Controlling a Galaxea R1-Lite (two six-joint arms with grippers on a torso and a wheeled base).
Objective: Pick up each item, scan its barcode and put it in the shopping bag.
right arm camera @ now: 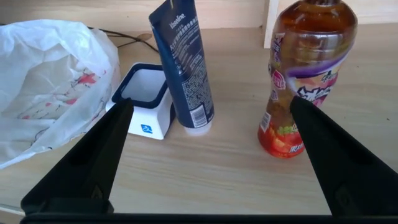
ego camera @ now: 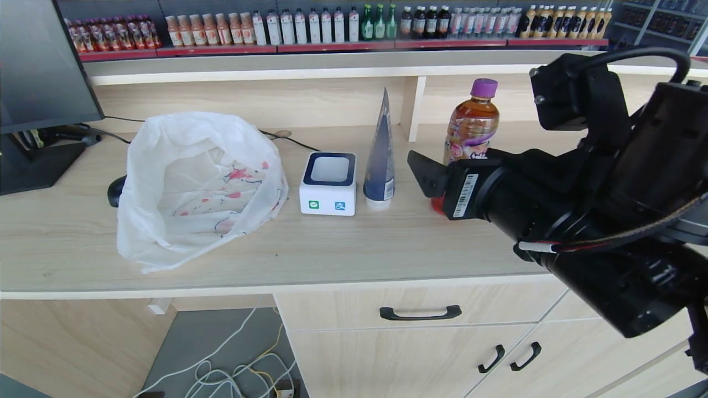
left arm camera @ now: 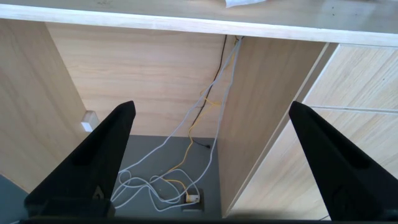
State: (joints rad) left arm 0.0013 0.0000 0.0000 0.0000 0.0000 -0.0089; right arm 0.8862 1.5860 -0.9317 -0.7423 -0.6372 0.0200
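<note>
Weight is to be expected in the bottle. It is seen full of amber drink, so it is judged the heavier of the two items, with stiff walls and a smooth, probably slippery label. A hold across the round body, at the label band below the shoulder, is judged safest; the purple cap and narrow neck are best avoided. It stands upright on the desk, near the right end, with its long axis vertical and the cap uppermost.

The tube is judged light and soft-walled, and easily toppled. It is balanced on its white cap with the flat crimped end pointing up, its long axis close to vertical. A gentle pinch low down, where the body is fuller above the cap, is suggested. A barcode is seen low on the side turned towards the right arm. The tube stands just beside the white scanner box, between that box and the bottle. The shopping bag lies open-mouthed on the far side of the box, towards the robot's left.

The right gripper is held in front of both items, nearer the bottle, with its fingers wide apart and nothing between them. The left gripper is held at about the height of the desk top, facing the open recess with loose cables, its fingers likewise spread and empty.
</note>
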